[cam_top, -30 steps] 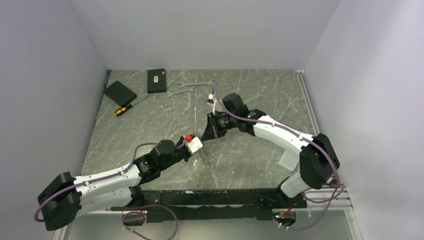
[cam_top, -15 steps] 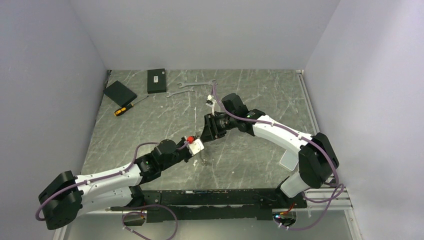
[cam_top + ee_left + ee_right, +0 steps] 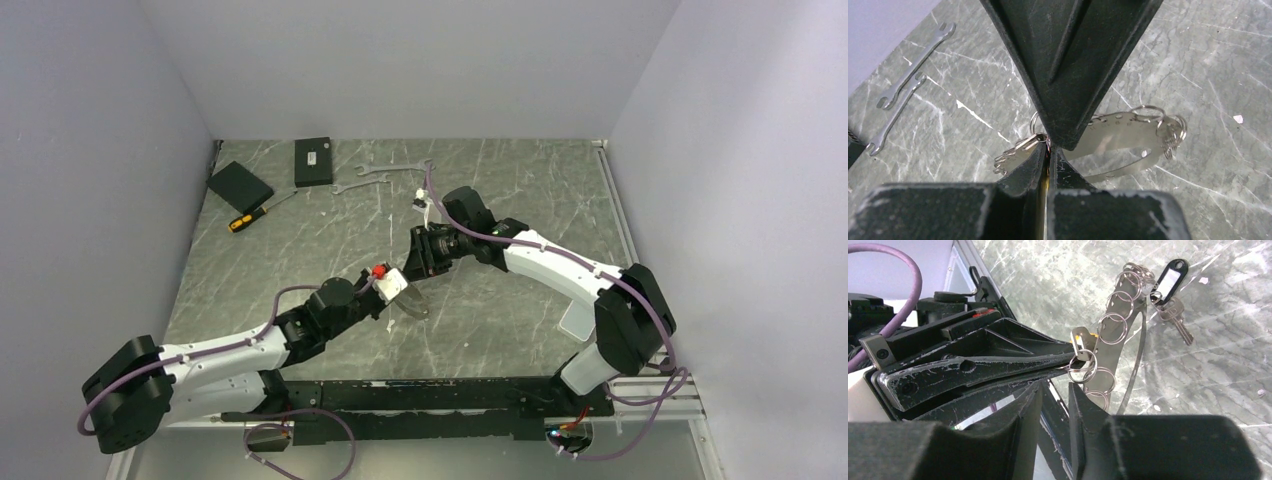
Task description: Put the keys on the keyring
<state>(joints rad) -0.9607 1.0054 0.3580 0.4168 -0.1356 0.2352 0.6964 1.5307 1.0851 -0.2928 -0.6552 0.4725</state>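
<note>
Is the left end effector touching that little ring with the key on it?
Touching. The right wrist view shows the left end effector pinching the little ring beside the key.

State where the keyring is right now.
In the top view the keyring is mid-table, at the tip of the shut left gripper, just on the near side of the right gripper.

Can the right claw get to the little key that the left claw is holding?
Probably yes. The left claw pinches the key up off the table, and the right claw is right next to it with its jaws apart. Nothing seems to be between them.
</note>
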